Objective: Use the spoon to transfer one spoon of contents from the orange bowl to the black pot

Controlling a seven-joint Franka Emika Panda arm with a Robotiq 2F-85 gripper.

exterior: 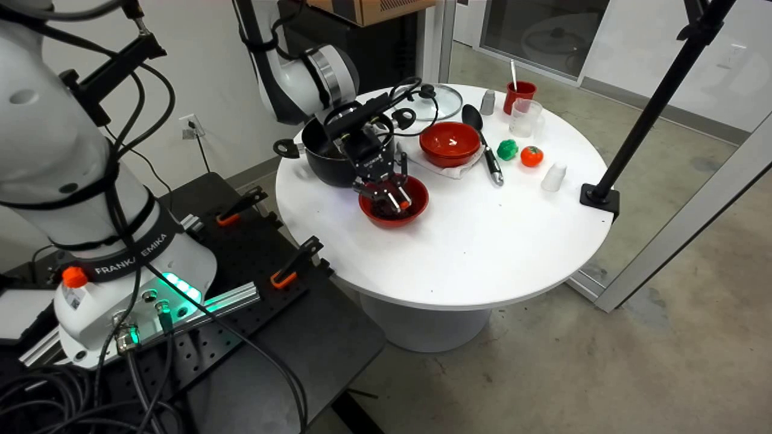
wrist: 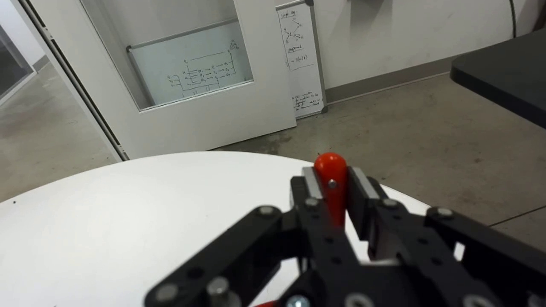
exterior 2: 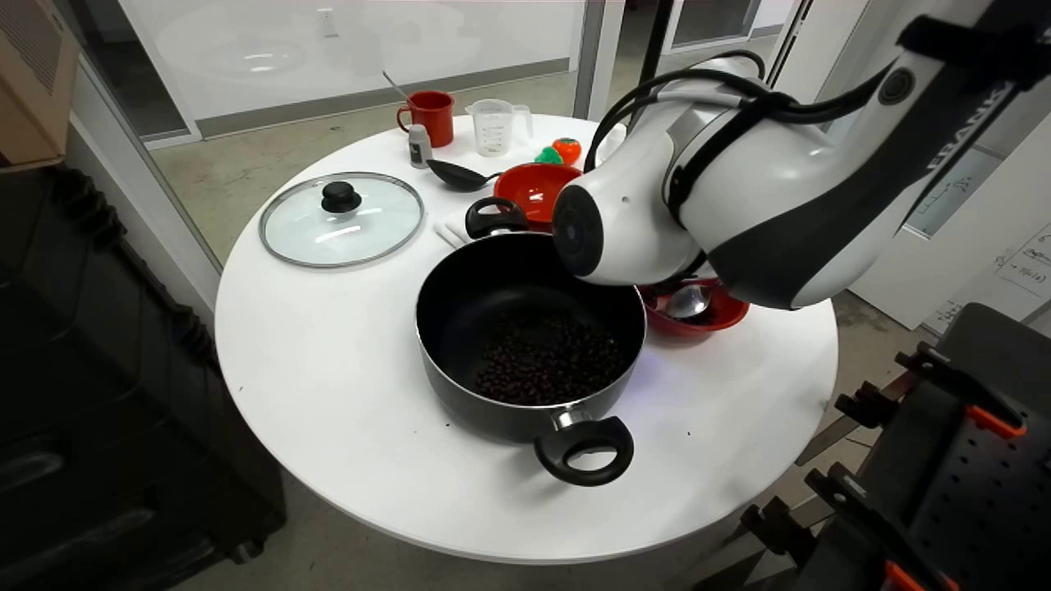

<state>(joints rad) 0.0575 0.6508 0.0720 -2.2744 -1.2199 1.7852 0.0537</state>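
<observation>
Nearest the camera in the wrist view, the end effector clamps the spoon, its fingertips pinching the red handle from either side. In an exterior view, the spoon's metal scoop end shows inside the outline of the orange bowl; whether it is dipped into the dark, bean-like contents or just above them, I cannot tell, though the metal looks bare. Filling the spoon seems the step in hand. Just left of this bowl stands the black pot, with similar dark pieces lying on its floor. The next move probably calls for working the scoop under the contents, levelling it, lifting it clear of the rim, then carrying it left over the pot before tipping. Farther out on the white counter, a brighter red bowl lies beyond the pot, and the glass lid rests at far left.
</observation>
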